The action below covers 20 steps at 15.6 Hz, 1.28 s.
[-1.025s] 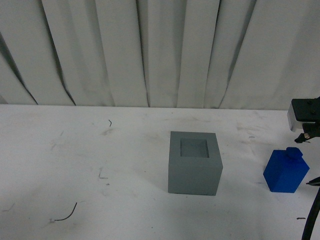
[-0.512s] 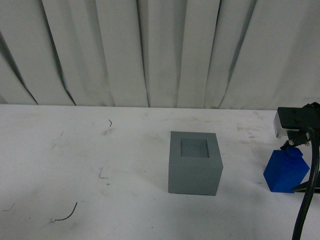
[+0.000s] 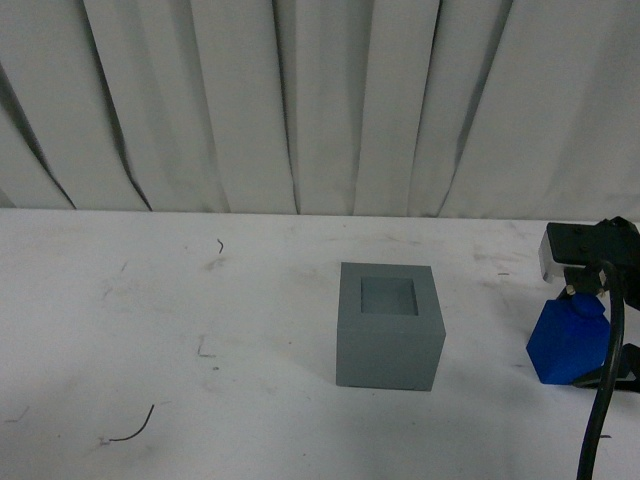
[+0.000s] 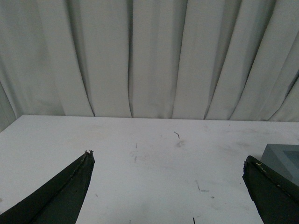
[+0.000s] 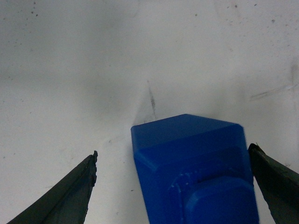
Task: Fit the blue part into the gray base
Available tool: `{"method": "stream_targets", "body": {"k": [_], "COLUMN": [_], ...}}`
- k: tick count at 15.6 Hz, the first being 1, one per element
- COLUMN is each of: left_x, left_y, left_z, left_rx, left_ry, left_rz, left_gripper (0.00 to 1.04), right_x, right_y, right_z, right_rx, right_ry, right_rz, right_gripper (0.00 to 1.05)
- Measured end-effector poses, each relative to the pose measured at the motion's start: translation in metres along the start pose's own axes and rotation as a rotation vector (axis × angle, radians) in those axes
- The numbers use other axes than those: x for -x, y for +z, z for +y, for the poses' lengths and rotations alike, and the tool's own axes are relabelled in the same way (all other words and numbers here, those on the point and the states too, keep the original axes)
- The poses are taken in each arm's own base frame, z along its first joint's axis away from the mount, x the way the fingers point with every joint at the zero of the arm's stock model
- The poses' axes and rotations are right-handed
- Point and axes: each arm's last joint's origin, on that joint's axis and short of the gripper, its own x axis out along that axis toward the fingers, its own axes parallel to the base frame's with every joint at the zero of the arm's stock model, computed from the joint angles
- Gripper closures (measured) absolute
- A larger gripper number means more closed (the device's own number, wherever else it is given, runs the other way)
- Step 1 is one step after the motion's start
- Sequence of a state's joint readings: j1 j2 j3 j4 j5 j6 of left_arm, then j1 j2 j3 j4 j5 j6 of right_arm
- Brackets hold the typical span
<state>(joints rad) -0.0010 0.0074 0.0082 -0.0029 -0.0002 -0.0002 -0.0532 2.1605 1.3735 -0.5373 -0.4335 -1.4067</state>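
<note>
White table [image 3: 150,300], curtain [image 3: 300,100] behind. Blue block [image 3: 565,340] upright at right, well apart from gray cube [image 3: 388,340], between wide-spread jaws of right gripper [image 5: 173,151], closer to one. Left gripper [image 4: 168,157] wide, empty, farther off.

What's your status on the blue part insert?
Right end effector open, straddling blue part. Left end effector open, empty. Gray base recess empty, nothing between it and the part.
</note>
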Motion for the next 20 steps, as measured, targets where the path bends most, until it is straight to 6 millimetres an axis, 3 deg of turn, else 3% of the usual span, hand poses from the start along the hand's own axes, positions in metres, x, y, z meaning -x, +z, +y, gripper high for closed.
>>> {"method": "stream_targets", "body": {"k": [2,5,6,12,14,17,20], "left_x": [0.000,0.000,0.000,0.000,0.000,0.000,0.000], "left_y": [0.000,0.000,0.000,0.000,0.000,0.000,0.000], "left_z": [0.000,0.000,0.000,0.000,0.000,0.000,0.000], "left_rx": [0.000,0.000,0.000,0.000,0.000,0.000,0.000], "left_ry": [0.000,0.000,0.000,0.000,0.000,0.000,0.000], "left_rz": [0.000,0.000,0.000,0.000,0.000,0.000,0.000], "left_gripper": [0.07,0.07,0.07,0.07,0.07,0.07,0.07], "right_x": [-0.001,-0.002,-0.001,0.004,0.015,0.040,0.057], "right_y": [0.000,-0.003,-0.004,-0.006,0.001,0.025,0.066], "right_z": [-0.002,-0.003,-0.004,-0.002,-0.002,-0.008,-0.008], "right_rx": [0.002,-0.001,-0.003,-0.029,-0.023,0.024,0.105], "right_ry": [-0.005,-0.011,-0.013,0.030,0.058,0.051,0.061], "right_rz": [-0.003,-0.005,-0.009,0.001,0.004,-0.007,-0.025], "right_gripper": [0.08,0.51,0.56,0.58,0.58,0.58,0.58]}}
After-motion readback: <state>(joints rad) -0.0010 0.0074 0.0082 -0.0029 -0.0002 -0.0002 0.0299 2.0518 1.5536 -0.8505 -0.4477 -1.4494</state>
